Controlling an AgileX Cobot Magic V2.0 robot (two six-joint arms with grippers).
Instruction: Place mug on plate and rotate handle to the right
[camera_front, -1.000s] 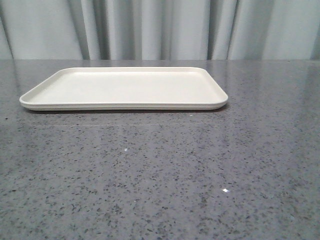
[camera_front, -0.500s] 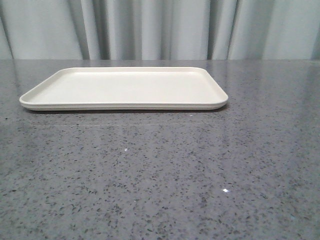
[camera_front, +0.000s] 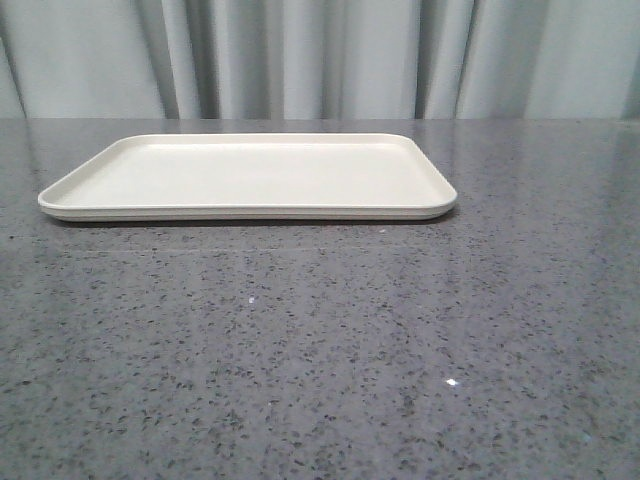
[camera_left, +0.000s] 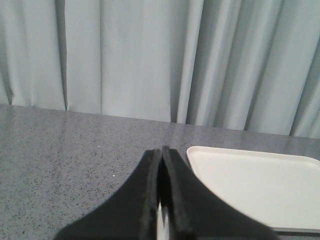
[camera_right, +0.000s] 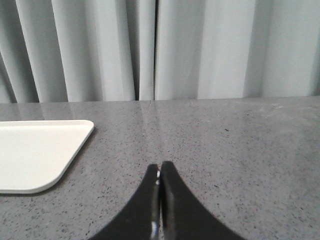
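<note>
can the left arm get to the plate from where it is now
Probably yes. In the left wrist view the left end effector, shut and empty, sits just beside the plate, with only bare table between them. No mug is in view.

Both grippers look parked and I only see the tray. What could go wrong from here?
1. No mug shows in any view, so there is nothing yet to locate or grasp.
2. Left gripper and right gripper are both shut; either must open before a grasp.
3. The plate has only a low rim, so a nudge could slide it on the table.
</note>
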